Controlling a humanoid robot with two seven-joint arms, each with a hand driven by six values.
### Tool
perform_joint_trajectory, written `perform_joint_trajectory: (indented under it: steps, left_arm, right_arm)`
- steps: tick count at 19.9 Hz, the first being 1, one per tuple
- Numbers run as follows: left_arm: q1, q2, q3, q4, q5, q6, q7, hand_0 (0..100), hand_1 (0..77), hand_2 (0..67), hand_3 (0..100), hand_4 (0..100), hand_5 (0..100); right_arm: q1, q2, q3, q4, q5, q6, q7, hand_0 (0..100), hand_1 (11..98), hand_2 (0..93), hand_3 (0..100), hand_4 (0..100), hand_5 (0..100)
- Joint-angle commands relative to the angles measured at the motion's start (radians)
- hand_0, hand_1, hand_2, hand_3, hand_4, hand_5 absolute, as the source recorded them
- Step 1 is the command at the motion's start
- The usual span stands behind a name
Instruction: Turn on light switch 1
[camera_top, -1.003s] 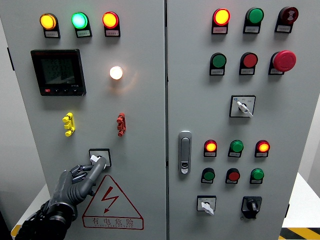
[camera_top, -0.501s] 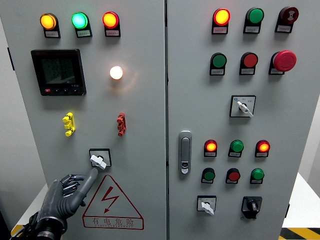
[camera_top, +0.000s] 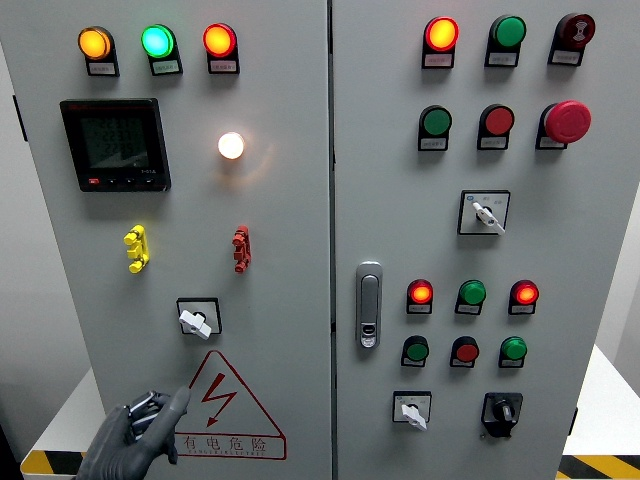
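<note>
1. Grey metal cabinet doors (camera_top: 280, 200) fill the view, split by a vertical seam right of centre.
2. On the left door, the white-handled rotary light switch on its square black plate (camera_top: 197, 318) is seen at lower centre, with its handle turned towards the lower right.
3. Above the switch, a round white lamp (camera_top: 231, 145) is shown lit; a black digital meter (camera_top: 115, 144) is mounted to its left.
4. A red-bordered triangular warning sign with a lightning bolt (camera_top: 226, 410) is fixed just below the switch.
5. The grey left hand (camera_top: 135, 443) is shown at the lower left, near the sign's left edge and well below the switch; its fingers are curled in, except one pointing up and right, and nothing is held.
6. A silver door handle (camera_top: 370, 304) is set on the right door.
</note>
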Motion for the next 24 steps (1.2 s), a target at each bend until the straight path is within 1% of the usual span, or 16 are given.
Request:
perform_joint_trajectory:
  steps: [1,2,3,6,8,10,12,13,14,15,16,18,20,22,23,24]
  left_arm:
    - [0.104,0.032,-0.001,0.018,-0.054,-0.120,-0.063,0,48.6,62.5,100,100,84]
    - [0.156,0.041,-0.001,0.031,-0.054,-0.152,-0.086,0,47.6,59.7,100,100,78]
    - [0.191,0.041,-0.001,0.043,-0.056,-0.165,-0.100,0,46.0,56.6,96,100,70]
    - [0.279,0.043,0.000,0.119,-0.065,-0.166,-0.119,0,43.5,51.1,90,95,70]
    - [0.349,0.058,0.022,0.178,-0.083,-0.168,-0.152,0,42.0,48.8,86,91,69]
    - [0.392,0.096,0.071,0.254,-0.119,-0.166,-0.195,0,38.0,44.8,80,85,69]
    - [0.431,0.144,0.141,0.323,-0.152,-0.166,-0.257,0,30.0,33.5,66,72,65]
    - [0.446,0.167,0.180,0.351,-0.163,-0.166,-0.280,0,28.1,30.8,61,69,64]
    - [0.457,0.193,0.229,0.394,-0.181,-0.166,-0.300,0,24.0,26.8,50,61,62]
    - [0.460,0.212,0.268,0.438,-0.203,-0.166,-0.313,0,21.2,25.9,43,55,61]
    - [0.457,0.224,0.313,0.504,-0.244,-0.166,-0.332,0,19.2,25.4,40,53,60]
    - [0.440,0.233,0.396,0.633,-0.333,-0.163,-0.367,0,15.5,24.4,36,50,59]
    - [0.394,0.245,0.499,0.791,-0.424,-0.165,-0.380,0,12.3,22.9,34,49,58]
    - [0.351,0.244,0.603,0.963,-0.493,-0.171,-0.436,0,11.7,22.4,33,48,57]
    - [0.322,0.241,0.664,1.061,-0.531,-0.194,-0.461,0,11.5,22.1,33,48,57]
    - [0.298,0.238,0.718,1.144,-0.566,-0.243,-0.467,0,11.4,22.0,33,48,58]
  right_arm:
    - [0.000,0.0000,0.000,0.000,0.000,0.000,0.000,0,22.6,0.0,11,23,15]
    - [0.000,0.0000,0.000,0.000,0.000,0.000,0.001,0,22.6,0.0,11,23,15]
    - [0.000,0.0000,0.000,0.000,0.000,0.000,0.000,0,22.6,0.0,11,23,15]
    - [0.000,0.0000,0.000,0.000,0.000,0.000,0.000,0,22.6,0.0,11,23,15]
    - [0.001,0.0000,0.000,0.000,0.000,0.000,0.000,0,22.6,0.0,11,23,15]
    - [0.000,0.0000,0.000,0.000,0.000,0.000,0.001,0,22.5,0.0,11,23,15]
    - [0.000,0.0000,0.000,0.000,0.000,0.000,0.000,0,22.5,0.0,11,23,15]
    - [0.000,0.0000,0.000,0.000,0.000,0.000,0.000,0,22.5,0.0,11,23,15]
    - [0.001,0.0000,0.000,0.000,0.000,0.000,0.000,0,22.5,0.0,11,23,15]
    - [0.000,0.0000,0.000,0.000,0.000,0.000,0.001,0,22.5,0.0,11,23,15]
    - [0.001,0.0000,0.000,0.000,0.000,0.000,0.000,0,22.5,0.0,11,23,15]
    - [0.000,0.0000,0.000,0.000,0.000,0.000,0.000,0,22.5,0.0,11,23,15]
    - [0.001,0.0000,0.000,0.000,0.000,0.000,0.000,0,22.5,0.0,11,23,15]
    - [0.000,0.0000,0.000,0.000,0.000,0.000,0.000,0,22.5,0.0,11,23,15]
    - [0.000,0.0000,0.000,0.000,0.000,0.000,0.001,0,22.5,0.0,11,23,15]
    - [0.000,0.0000,0.000,0.000,0.000,0.000,0.001,0,22.6,0.0,11,23,15]
